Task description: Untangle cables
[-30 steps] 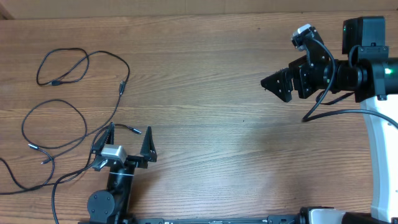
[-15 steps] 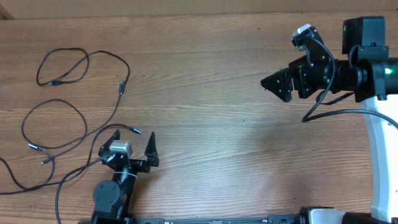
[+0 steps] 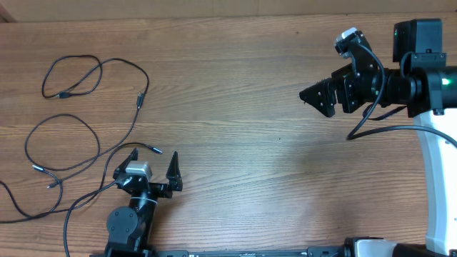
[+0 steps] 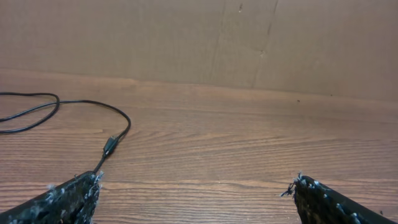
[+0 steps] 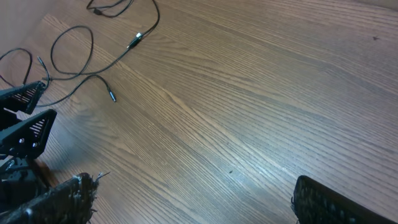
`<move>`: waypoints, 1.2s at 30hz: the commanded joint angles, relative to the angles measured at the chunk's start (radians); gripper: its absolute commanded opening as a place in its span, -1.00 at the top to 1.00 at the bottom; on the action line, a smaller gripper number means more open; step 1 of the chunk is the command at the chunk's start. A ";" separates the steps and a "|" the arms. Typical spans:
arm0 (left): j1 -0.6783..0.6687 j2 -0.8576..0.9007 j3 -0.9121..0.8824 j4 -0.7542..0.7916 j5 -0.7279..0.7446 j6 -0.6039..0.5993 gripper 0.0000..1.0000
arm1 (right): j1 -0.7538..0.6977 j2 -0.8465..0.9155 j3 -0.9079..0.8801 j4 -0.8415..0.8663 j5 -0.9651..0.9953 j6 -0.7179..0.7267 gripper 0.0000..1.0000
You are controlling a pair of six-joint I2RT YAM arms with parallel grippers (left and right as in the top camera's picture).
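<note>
Cables (image 3: 141,98) sprawl overhead; left wrist shows one plug (image 4: 109,147).

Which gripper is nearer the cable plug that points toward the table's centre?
Left. The left gripper is right at the cable plug, which lies just ahead of its open fingers. The right gripper hangs far off at the table's opposite side.

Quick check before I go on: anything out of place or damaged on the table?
Nothing damaged or spilled. The cables lie in crossing loops on the left of the table, one strand passing close by the left pincer. Both pincers are open and empty; the right pincer sits far off to the right.
</note>
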 commanded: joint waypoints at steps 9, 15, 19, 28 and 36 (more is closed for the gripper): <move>0.049 -0.010 -0.003 -0.002 -0.013 0.218 -0.99 | -0.001 -0.001 0.006 0.003 0.000 -0.004 -1.00; 0.062 -0.010 -0.003 -0.002 -0.013 0.218 -0.99 | -0.001 -0.001 0.006 0.003 0.000 -0.005 -1.00; 0.077 -0.010 -0.003 -0.002 -0.012 0.218 -0.99 | -0.001 -0.001 0.006 0.003 0.000 -0.005 -1.00; 0.085 -0.010 -0.003 -0.002 -0.012 0.218 -0.99 | -0.001 -0.001 0.006 0.003 0.000 -0.005 -1.00; 0.085 -0.010 -0.003 -0.002 -0.012 0.218 -0.99 | -0.001 -0.001 0.006 0.003 0.000 -0.005 -1.00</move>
